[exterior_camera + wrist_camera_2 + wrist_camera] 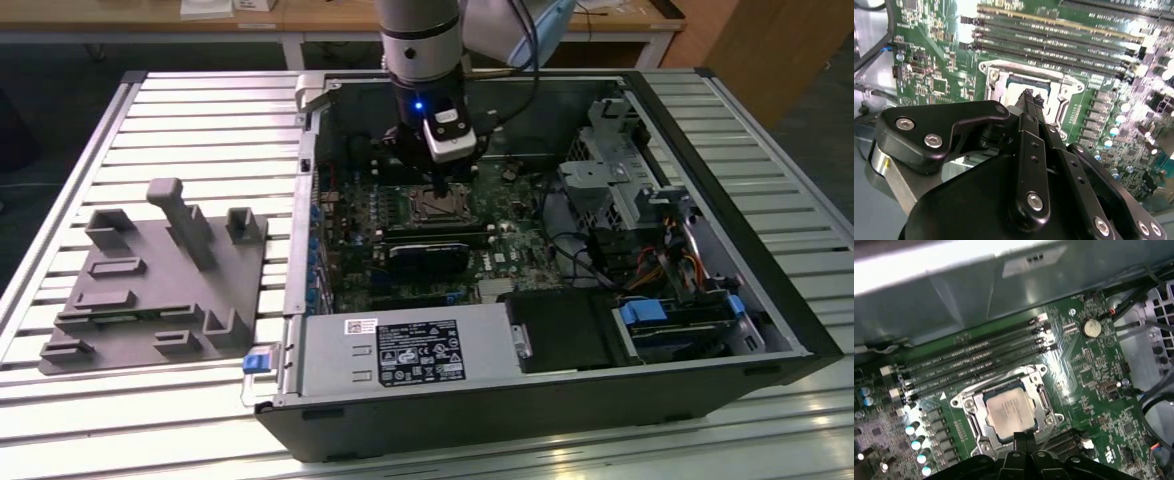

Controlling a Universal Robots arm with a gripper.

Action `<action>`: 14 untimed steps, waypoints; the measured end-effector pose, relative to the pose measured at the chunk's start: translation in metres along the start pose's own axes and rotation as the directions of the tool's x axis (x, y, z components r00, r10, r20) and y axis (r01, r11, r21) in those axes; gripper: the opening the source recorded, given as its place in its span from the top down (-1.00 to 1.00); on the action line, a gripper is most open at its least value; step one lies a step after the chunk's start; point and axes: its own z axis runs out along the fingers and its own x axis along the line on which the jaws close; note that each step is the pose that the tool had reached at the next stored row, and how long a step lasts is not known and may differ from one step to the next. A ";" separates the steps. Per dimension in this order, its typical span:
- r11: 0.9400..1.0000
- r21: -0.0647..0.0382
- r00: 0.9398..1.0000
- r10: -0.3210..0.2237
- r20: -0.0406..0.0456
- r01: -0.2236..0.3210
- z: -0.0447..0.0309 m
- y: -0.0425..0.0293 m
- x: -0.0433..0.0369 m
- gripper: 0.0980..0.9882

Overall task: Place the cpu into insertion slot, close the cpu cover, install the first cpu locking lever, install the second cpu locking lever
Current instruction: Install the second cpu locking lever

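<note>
CPU seated, cover down. Gripper, jaws closed and empty, at socket edge: lever step in hand, needing a precise hook.

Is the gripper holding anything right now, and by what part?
Nothing held. The gripper is shut and empty, its tip over the cpu, which sits in the insertion slot.

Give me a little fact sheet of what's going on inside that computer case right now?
Setting: open computer case lying on a slatted table
Claw: claw hangs at the edge of the insertion slot
Chip: cpu lies in the slot, silver top up
Cover: cpu cover is down around the chip
Beside the slot: long memory slots
On the table: grey holder tray
</note>
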 end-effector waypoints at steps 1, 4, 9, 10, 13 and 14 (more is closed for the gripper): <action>1.000 0.000 1.000 0.000 0.000 0.000 0.0001 -0.0017 -0.0006 0.98; 1.000 0.000 1.000 0.000 0.000 0.000 0.0004 -0.0068 -0.0026 0.98; 1.000 0.001 1.000 0.004 0.000 -0.004 0.0008 -0.0136 -0.0054 0.98; 1.000 0.001 1.000 0.005 0.000 -0.005 0.0009 -0.0149 -0.0060 0.98; 1.000 0.002 1.000 0.008 0.000 -0.008 0.0011 -0.0190 -0.0078 0.98; 1.000 0.002 1.000 0.010 0.000 -0.010 0.0012 -0.0203 -0.0083 0.98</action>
